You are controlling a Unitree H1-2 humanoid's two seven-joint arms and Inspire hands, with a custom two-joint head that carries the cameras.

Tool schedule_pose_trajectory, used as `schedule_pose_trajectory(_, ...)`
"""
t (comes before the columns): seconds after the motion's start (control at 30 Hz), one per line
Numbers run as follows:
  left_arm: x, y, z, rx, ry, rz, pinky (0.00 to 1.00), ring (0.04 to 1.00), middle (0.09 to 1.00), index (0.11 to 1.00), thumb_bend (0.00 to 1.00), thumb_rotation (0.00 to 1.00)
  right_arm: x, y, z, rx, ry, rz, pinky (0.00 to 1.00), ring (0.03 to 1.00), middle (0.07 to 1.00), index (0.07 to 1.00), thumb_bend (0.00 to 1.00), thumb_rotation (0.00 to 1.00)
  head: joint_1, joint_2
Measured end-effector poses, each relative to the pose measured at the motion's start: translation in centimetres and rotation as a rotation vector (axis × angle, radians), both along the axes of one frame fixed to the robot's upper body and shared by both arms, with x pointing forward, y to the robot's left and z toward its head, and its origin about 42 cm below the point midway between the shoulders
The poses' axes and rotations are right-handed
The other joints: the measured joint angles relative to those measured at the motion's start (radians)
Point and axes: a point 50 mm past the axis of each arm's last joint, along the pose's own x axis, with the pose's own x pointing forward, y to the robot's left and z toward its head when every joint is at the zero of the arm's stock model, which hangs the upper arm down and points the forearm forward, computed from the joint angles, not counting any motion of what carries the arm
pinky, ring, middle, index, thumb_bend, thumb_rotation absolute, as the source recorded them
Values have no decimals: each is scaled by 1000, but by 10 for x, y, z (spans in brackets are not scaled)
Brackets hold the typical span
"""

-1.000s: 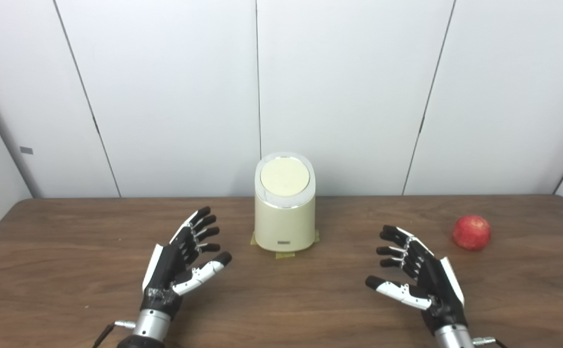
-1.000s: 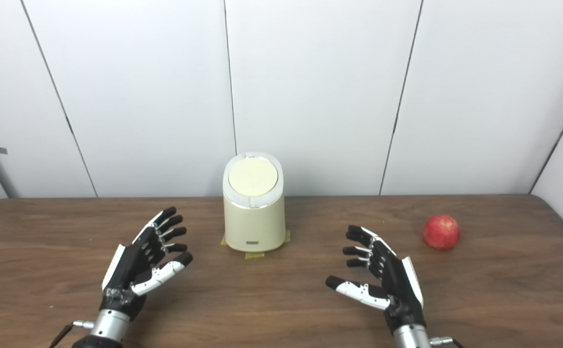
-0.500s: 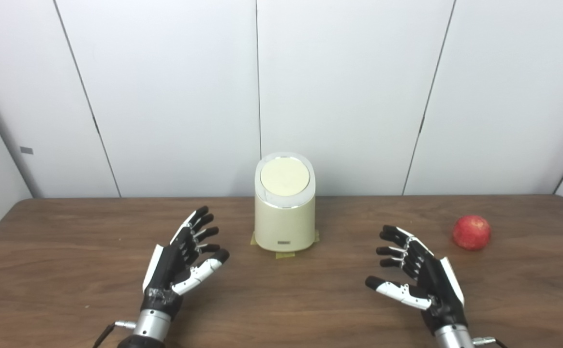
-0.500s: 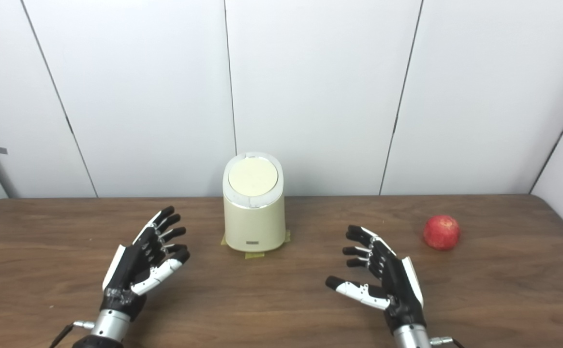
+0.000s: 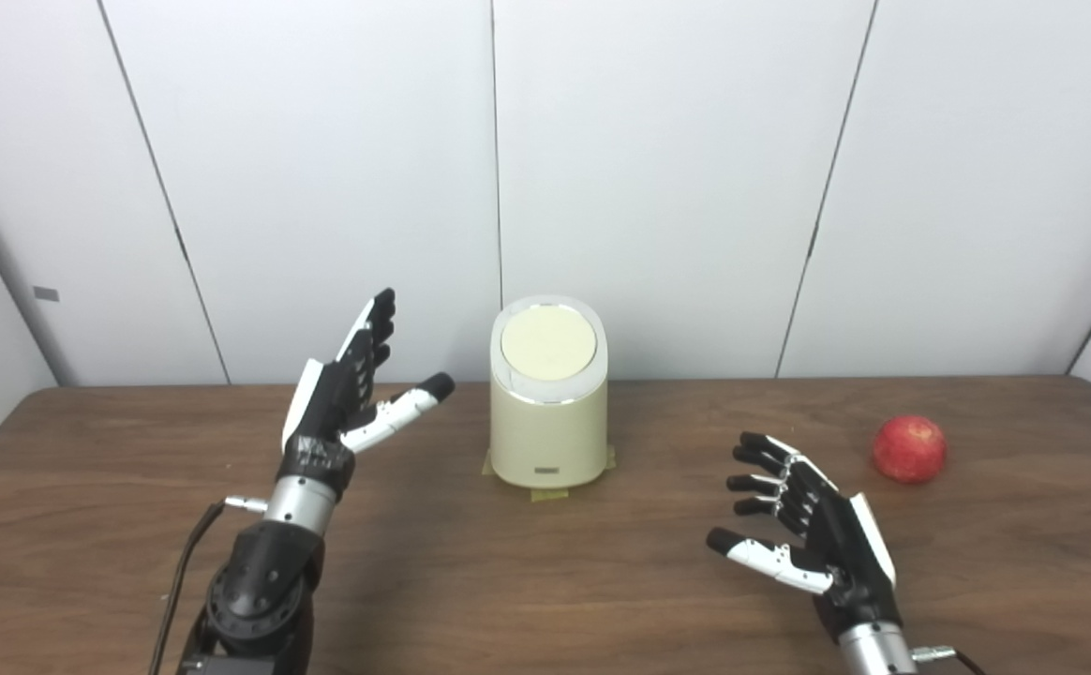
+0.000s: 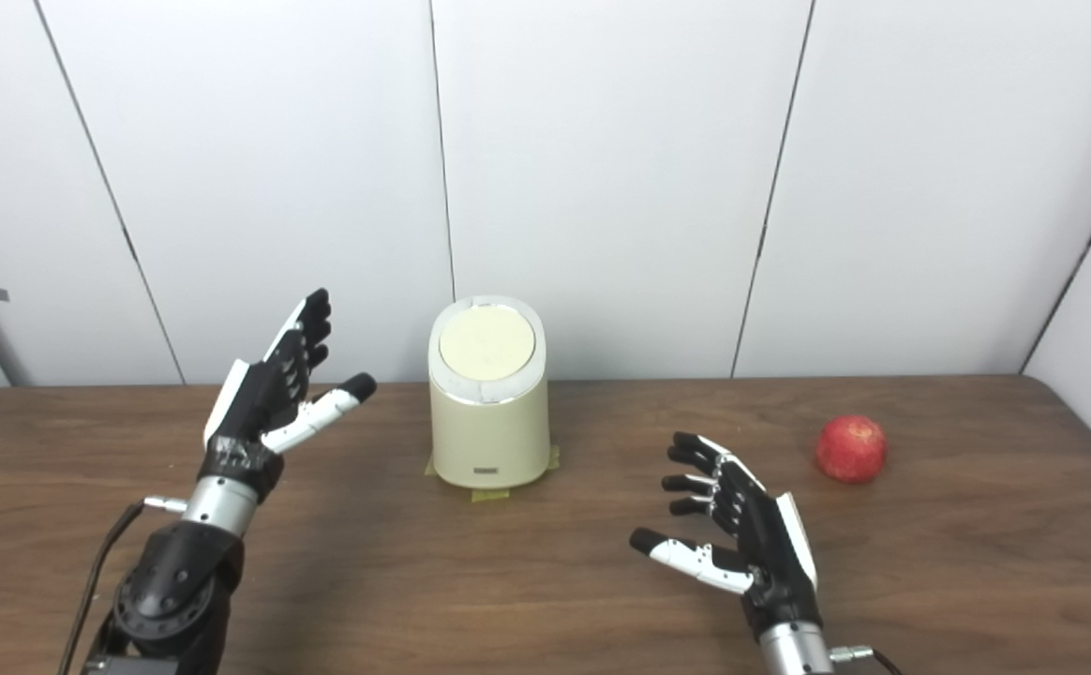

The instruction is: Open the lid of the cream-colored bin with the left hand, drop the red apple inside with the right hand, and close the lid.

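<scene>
The cream-colored bin (image 5: 548, 422) stands upright at the back middle of the brown table, its round lid (image 5: 548, 343) shut. The red apple (image 5: 908, 449) lies on the table at the right. My left hand (image 5: 344, 394) is open and empty, raised above the table to the left of the bin at about lid height, apart from it. My right hand (image 5: 813, 534) is open and empty, low over the table at the front right, between bin and apple, touching neither.
Yellow tape tabs (image 5: 545, 491) hold the bin's base to the table (image 5: 527, 572). A white panelled wall (image 5: 658, 169) rises right behind the table's back edge. A cable (image 5: 175, 581) runs along my left forearm.
My left hand has risen from low over the table and moved back, level with the lid, fingers straighter. The right hand, bin and apple have stayed put. The view shifted slightly.
</scene>
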Motion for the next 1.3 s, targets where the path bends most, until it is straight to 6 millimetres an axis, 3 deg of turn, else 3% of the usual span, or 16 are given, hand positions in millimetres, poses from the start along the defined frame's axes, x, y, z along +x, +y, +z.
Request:
schedule_pose_trajectory(0.27,14,-13,1,45,44,84,990,1000,1000,1000,876,375,0,0,0,0,0,-1,588,694,788,789,842,261,-2,2)
schedule_pose_trajectory(0.57,40,-31,32,119,15,102,977,1000,1000,1000,829,374,0,1,0,0,-1,1,566,684,796,794,794,310,-9,3)
schedule_pose_trajectory(0.93,53,-37,27,283,19,144,994,1000,1000,1000,845,323,-1,1,0,-15,-1,2,575,686,798,796,799,329,-15,3)
schedule_pose_trajectory(1.13,65,-41,34,323,0,134,891,1000,1000,1000,875,291,-1,1,1,-16,-2,2,573,684,796,794,797,318,-18,5)
schedule_pose_trajectory(1.3,68,-44,31,341,14,124,881,1000,1000,1000,860,288,-1,1,1,-15,-3,2,566,675,795,795,784,303,-20,6)
